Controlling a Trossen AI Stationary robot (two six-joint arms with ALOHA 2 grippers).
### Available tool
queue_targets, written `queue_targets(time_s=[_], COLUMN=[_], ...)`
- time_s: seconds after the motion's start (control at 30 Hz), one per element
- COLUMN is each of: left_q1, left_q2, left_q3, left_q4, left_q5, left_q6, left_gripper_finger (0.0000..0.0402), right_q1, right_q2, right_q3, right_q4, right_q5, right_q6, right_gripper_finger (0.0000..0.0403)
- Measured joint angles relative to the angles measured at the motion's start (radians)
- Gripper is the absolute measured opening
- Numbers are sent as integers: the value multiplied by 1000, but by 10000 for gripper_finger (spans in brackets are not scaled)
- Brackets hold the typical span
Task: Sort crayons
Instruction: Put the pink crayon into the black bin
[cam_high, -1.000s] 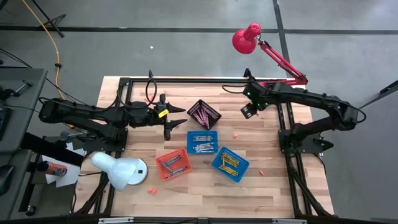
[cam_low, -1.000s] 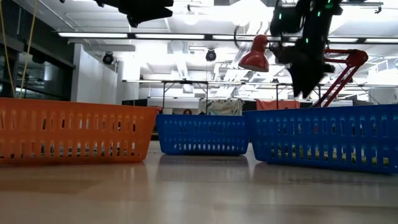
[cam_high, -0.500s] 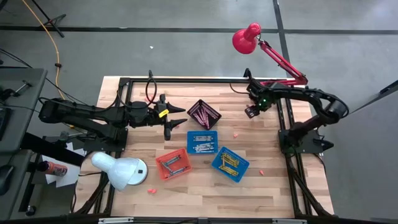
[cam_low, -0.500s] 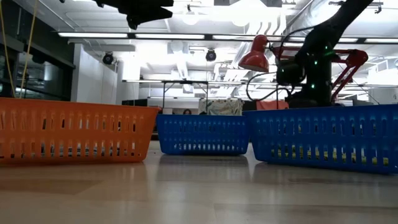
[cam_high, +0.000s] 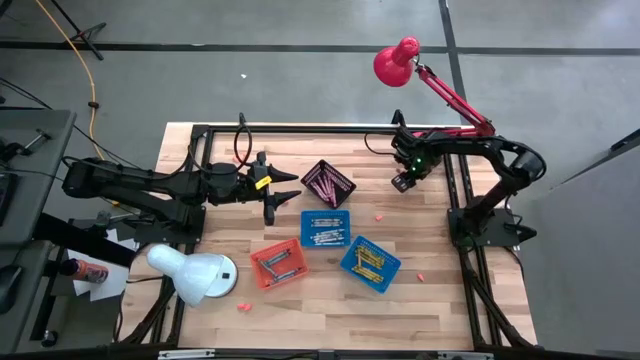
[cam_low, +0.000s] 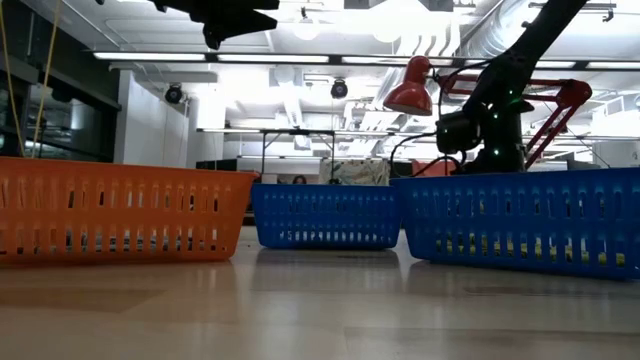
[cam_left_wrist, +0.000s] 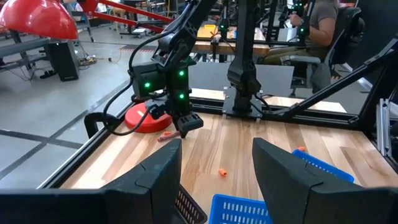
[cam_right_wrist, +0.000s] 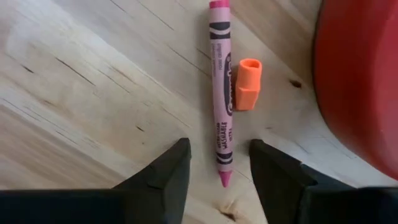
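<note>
The right gripper (cam_right_wrist: 217, 165) hangs low over the far right corner of the wooden worktop (cam_high: 430, 300), beside the round red lamp base (cam_right_wrist: 360, 81). Its fingers (cam_right_wrist: 165, 171) stand apart and hold nothing; a pink crayon (cam_right_wrist: 221, 93) lies flat on the wood in line with the gap between them, with a short orange stub (cam_right_wrist: 248, 84) touching its side. The left gripper (cam_high: 280, 190) waits over the left part of the worktop, fingers wide and empty. Near the middle sit four small baskets: a black basket (cam_high: 328, 183) with pink crayons, a blue basket (cam_high: 325, 228), a second blue basket (cam_high: 370, 264) and an orange basket (cam_high: 279, 264), each holding crayons. Loose pieces lie on the bare wood, one (cam_high: 379, 215) near the black basket.
</note>
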Motion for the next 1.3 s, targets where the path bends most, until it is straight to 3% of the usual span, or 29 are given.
queue_targets(time_s=[0.27, 0.47, 0.67, 0.8, 1.0, 1.3], left_q1=[0, 0, 14, 23, 36, 36], left_q2=[0, -14, -68, -116, -149, -149], left_q3=[0, 0, 3, 3, 2, 2], left_q4=[0, 50, 83, 78, 68, 22], left_q5=[-10, -15, -15, -18, -18, -17], left_q6=[1, 0, -1, 0, 0, -1], left_gripper_finger=[186, 186, 186, 186, 186, 186], right_q1=[1, 48, 205, 357, 591, 754], right_q2=[-26, -122, -297, -372, -352, -257], right_q3=[-6, -16, -14, -12, -11, -11], right_q4=[-7, -136, -147, -28, 321, 926], right_q5=[0, -21, -92, -139, -86, -48], right_q6=[-16, 3, 133, 293, 449, 358], right_gripper_finger=[16, 6, 3, 2, 1, 1])
